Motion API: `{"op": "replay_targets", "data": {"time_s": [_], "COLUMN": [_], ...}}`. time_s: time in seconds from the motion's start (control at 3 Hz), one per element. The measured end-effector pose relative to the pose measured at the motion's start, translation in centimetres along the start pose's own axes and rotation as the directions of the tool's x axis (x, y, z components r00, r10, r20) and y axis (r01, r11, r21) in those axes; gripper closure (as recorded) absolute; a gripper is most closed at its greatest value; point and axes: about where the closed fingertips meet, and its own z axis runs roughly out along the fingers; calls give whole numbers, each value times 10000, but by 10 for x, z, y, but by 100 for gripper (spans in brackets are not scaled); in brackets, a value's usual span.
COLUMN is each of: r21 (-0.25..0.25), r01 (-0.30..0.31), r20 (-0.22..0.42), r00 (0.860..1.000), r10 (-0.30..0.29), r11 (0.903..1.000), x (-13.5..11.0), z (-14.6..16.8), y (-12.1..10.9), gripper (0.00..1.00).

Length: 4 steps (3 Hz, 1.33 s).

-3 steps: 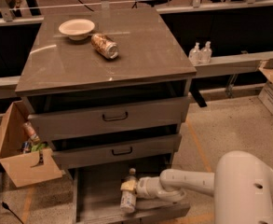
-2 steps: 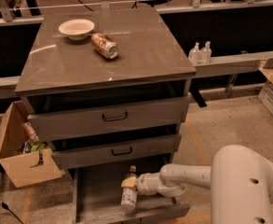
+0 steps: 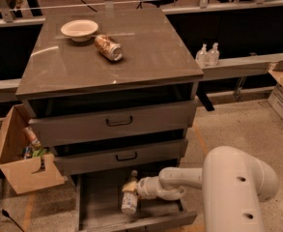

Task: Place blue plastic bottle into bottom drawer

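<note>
The blue plastic bottle [image 3: 129,203] stands nearly upright inside the open bottom drawer [image 3: 98,204], near the drawer's middle. My gripper [image 3: 131,186] reaches in from the right on a white arm [image 3: 179,180] and is shut on the bottle's upper part. The bottle's lower end is close to the drawer floor; I cannot tell whether it touches. The arm's large white body [image 3: 237,190] fills the lower right.
The two upper drawers [image 3: 117,122] with black handles are partly open above the arm. A white bowl [image 3: 79,29] and a dented can [image 3: 108,47] lie on the cabinet top. Two small pump bottles [image 3: 207,54] stand on the right ledge. An open cardboard box [image 3: 20,158] sits left of the cabinet.
My gripper and the bottle have shifted slightly left inside the bottom drawer. Nothing else has moved.
</note>
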Motion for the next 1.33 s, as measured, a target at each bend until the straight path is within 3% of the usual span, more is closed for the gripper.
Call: {"op": "replay_targets", "data": {"time_s": [0.33,0.67,1.33], "r21": [581,1350,2142], "r01": [174,358,729], "r20": [203,338,629], "r00": [9996,9986,9941], "r10": [-186,-407,-883], "r11": [9982,9902,9741], "x": [-5,-9,-11], "z": [24,41,56], "y": [-6,-15,-20], "gripper": [82,59,12]}}
